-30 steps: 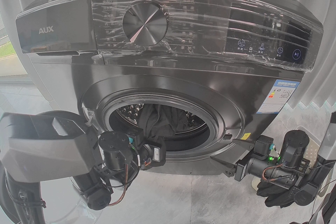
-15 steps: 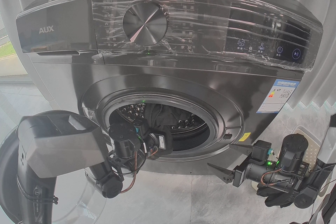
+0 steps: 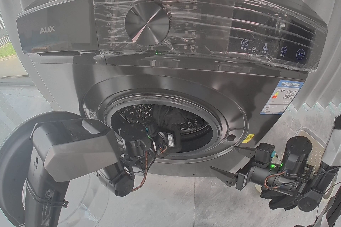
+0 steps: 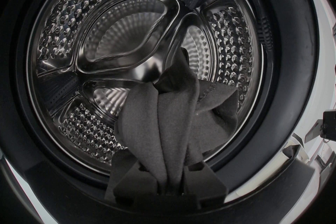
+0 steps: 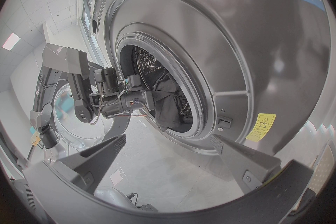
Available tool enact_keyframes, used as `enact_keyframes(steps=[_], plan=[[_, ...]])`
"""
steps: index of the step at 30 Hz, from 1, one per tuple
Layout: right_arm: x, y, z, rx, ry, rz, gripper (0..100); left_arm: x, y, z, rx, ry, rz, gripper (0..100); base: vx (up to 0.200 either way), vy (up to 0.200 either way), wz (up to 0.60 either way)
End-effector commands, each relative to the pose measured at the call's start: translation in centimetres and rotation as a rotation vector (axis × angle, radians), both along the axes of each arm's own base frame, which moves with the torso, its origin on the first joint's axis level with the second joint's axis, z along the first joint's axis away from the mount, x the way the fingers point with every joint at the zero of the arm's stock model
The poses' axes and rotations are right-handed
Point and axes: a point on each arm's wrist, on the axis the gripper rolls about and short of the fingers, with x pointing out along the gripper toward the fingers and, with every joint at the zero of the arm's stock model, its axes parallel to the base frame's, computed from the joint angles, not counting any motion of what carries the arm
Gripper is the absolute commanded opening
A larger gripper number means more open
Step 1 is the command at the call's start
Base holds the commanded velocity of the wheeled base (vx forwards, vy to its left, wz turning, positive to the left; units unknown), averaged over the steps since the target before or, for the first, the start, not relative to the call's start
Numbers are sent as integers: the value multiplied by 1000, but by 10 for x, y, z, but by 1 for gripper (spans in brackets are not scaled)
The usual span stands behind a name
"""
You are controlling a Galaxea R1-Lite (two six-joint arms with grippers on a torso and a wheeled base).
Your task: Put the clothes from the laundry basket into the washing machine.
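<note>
My left gripper (image 4: pixel 170 182), jaws closed on a bunched fold of the dark grey soft cloth garment (image 4: pixel 164 119), holds it at the mouth of the perforated steel drum (image 4: pixel 122 25). I judge the garment light and limp, so any gathered fold gives a hold. My right gripper (image 5: pixel 167 137) hangs wide open and empty.

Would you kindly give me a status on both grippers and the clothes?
Left gripper shut on dark garment, at the drum mouth. Right gripper open, empty, low and right of the drum. Door wide open, off the path.
</note>
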Motion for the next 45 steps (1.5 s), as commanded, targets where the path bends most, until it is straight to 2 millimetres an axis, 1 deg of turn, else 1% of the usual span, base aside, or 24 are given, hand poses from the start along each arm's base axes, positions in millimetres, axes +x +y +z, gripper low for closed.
enact_keyframes(steps=[1, 4, 6, 11, 14, 15, 16, 18, 22, 27, 30, 40, 45], plan=[[-1, 1, -1, 0, 5, 4, 100, 12, -2, -3, -7, -15, 15, 0, 0, 0, 0], [-2, 2, -1, 2, 7, 11, 100, 23, -2, -6, -2, -4, 28, 0, 0, 0, 0], [-2, 2, -1, 1, 8, 11, 100, 38, 1, -3, -7, -15, 50, 0, 0, 0, 0], [-2, 2, -2, 1, 10, 11, 100, 63, 3, 10, -25, -24, 82, 0, 0, 0, 0], [-2, 2, -2, 0, 12, 12, 100, 73, 0, 10, -24, -19, 86, 0, 0, 0, 0], [-2, 2, -2, 0, 12, 12, 100, 73, 0, 10, -24, -19, 86, 0, 0, 0, 0], [-2, 2, -2, 0, 12, 12, 100, 77, -3, 12, -29, -24, 85, 0, 0, 0, 0], [-2, 3, -2, 1, 12, 14, 100, 80, -6, 8, -24, -16, 83, 0, 0, 0, 0], [-2, 2, -2, 1, 14, 21, 100, 89, -11, 9, -26, -20, 83, 0, 0, 0, 0], [-2, 2, -2, 1, 14, 21, 100, 99, -15, 18, -57, -42, 87, 0, 0, 0, 0], [-2, 2, -2, 1, 14, 20, 100, 107, -12, 23, -64, -44, 101, 0, 0, 0, 0], [-2, 3, -3, -1, 17, 21, 100, 109, -9, 26, -65, -49, 107, 0, 0, 0, 0], [-2, 3, -3, -1, 17, 21, 100, 115, -4, 29, -65, -57, 122, 0, 0, 0, 0]])
